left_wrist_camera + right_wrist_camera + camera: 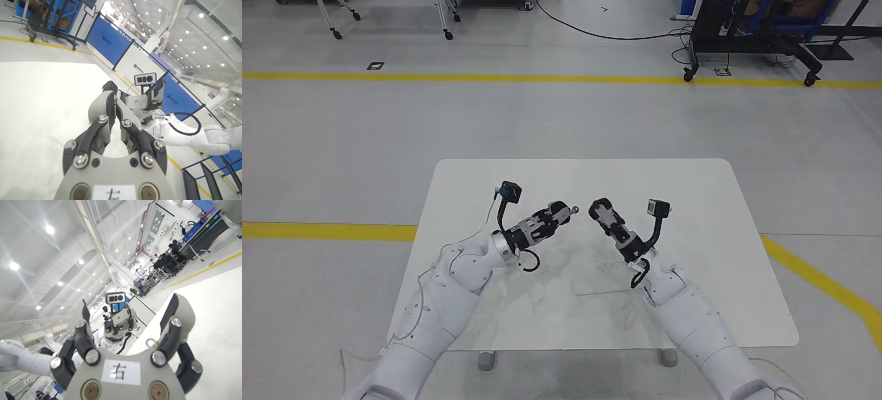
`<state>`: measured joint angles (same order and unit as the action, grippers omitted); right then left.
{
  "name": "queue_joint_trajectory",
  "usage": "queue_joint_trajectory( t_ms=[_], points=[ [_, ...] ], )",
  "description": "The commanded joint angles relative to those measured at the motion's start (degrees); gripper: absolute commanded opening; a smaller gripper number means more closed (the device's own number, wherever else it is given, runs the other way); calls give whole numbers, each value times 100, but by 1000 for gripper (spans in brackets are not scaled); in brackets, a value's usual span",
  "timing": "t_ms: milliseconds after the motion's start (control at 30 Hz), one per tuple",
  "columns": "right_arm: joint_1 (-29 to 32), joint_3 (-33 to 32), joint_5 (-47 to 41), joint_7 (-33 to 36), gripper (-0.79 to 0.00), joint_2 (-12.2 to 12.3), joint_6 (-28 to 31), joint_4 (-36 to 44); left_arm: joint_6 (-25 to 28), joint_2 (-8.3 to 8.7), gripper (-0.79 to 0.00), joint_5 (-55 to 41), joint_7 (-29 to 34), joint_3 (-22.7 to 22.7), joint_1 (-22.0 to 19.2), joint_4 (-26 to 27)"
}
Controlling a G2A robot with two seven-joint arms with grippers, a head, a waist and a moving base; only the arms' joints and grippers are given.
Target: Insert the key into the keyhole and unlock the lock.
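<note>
Top view: over the white rectangular worktop (692, 200), the left gripper (564, 212) and right gripper (595, 211) face each other, near but apart.

Left wrist view: its fingers (108, 106) are pressed together, and whether they pinch the key is hidden (a white label (114, 192) with one black character sits on the palm).

Right wrist view: its fingers (170, 311) are spread. The small brass padlock with silver shackle (151, 343) shows against the worktop, and unlocking seems not yet begun.

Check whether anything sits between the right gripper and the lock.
Nothing visible does. The lock is up above the bare table near the open right gripper, with no other object around it or in the gap to the fingers.
</note>
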<state>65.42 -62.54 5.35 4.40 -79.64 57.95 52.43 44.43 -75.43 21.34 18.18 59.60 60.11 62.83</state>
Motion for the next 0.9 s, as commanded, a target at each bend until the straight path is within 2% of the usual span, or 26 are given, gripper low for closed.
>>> queue_joint_trajectory(
  t_ms=[0,133,167,267,333,367,400,433,467,500,533,567,633,867],
  points=[
    [-36,-34,307,180,0,36,-189,61,-148,-1,-785,-217,84,1,63,33],
    [-48,-342,1083,862,0,236,-465,153,12,27,-785,-784,706,-16,67,40],
    [10,-462,1172,1200,0,316,-528,270,-15,50,-785,-936,1042,-9,16,-2],
    [220,-718,995,2099,0,486,-769,632,73,86,-785,-1783,1860,-20,-25,-63],
    [400,-762,505,2707,0,553,-823,893,82,117,-785,-2139,2424,-44,-87,-91],
    [531,-701,-167,3191,-179,574,-807,1090,83,129,-785,-2381,2668,-49,-107,-109],
    [606,-719,-936,3896,-323,633,-974,1264,83,139,-785,-2674,3012,-93,-127,-112],
    [627,-775,-1175,4387,-409,691,-1091,1339,83,146,-785,-2827,3237,-127,-150,-114],
    [665,-811,-1367,4791,-403,739,-1182,1388,67,146,-785,-3014,3430,-170,-155,-117],
    [692,-855,-1637,5048,-336,772,-1272,1429,50,148,-785,-3171,3657,-224,-172,-116],
    [705,-904,-1800,5220,-320,801,-1318,1441,43,156,-785,-3228,3829,-250,-209,-145],
    [711,-939,-1858,5325,-372,824,-1338,1430,35,162,-785,-3255,3930,-268,-238,-179],
    [716,-961,-1883,5384,-403,847,-1343,1420,20,169,-785,-3178,4062,-319,-289,-218],
    [733,-879,-1689,5448,-456,902,-1388,1426,26,150,-785,-2900,4094,-565,-369,-251]
  ],
)
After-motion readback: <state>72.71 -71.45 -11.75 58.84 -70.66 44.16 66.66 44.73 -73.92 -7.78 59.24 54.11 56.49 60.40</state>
